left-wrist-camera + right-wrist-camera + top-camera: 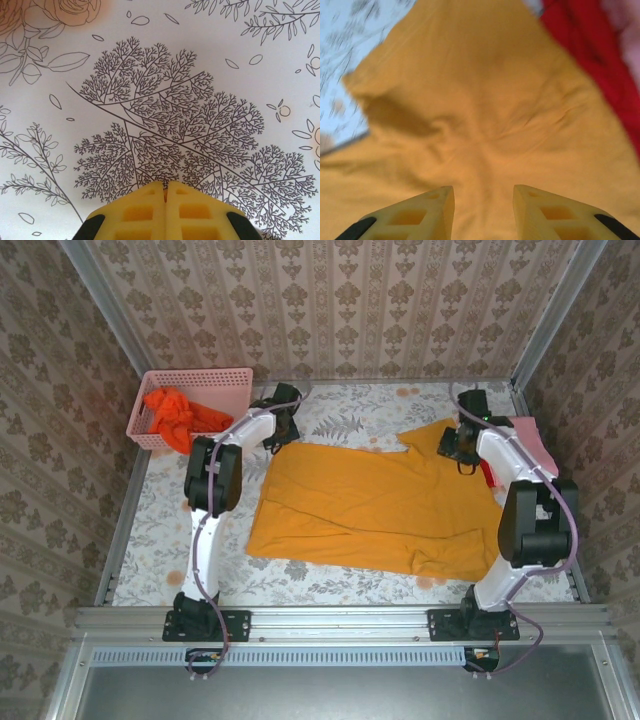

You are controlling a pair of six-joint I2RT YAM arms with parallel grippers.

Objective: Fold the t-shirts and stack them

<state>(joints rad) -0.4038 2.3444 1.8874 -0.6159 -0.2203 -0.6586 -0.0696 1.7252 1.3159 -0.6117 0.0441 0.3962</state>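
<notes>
Golden-yellow t-shirt [375, 505]: one item, spread open and mostly flat across the middle of the table [160, 540]. It runs from near the front edge into the far half. The near-right part is bunched into a loose fold, and one sleeve points towards the far-right corner. In the right wrist view its cloth [480, 110] shows shallow wrinkles; that picture is blurred.

Tablecloth [350, 410]: pale, printed with grey branches, leaves and roses [150, 100]. It covers the table under everything listed.

Right gripper [457, 450]: above the far-right sleeve of the golden-yellow t-shirt, near the right edge. The claw is released, its yellow fingers standing apart [483, 192] with nothing gripped between them. The tips are clear of the cloth.

Red t-shirt [487, 475]: at the right edge, lying against the yellow sleeve. It shows as a red band [590, 45] in the right wrist view.

Pink t-shirt [535, 435]: at the right edge, just beyond the red t-shirt and partly under the right arm. It is too blurred in the wrist view for detail.

Left gripper [277, 430]: over the far-left part of the table, at the far-left corner of the golden-yellow t-shirt. The claw is clenched, pads pressed together [165, 187], grasping that corner.

Basket [200, 380]: pink plastic lattice, in the far-left corner.

Orange-red t-shirt [178, 418]: crumpled inside the basket, with some cloth draped over its near rim.
</notes>
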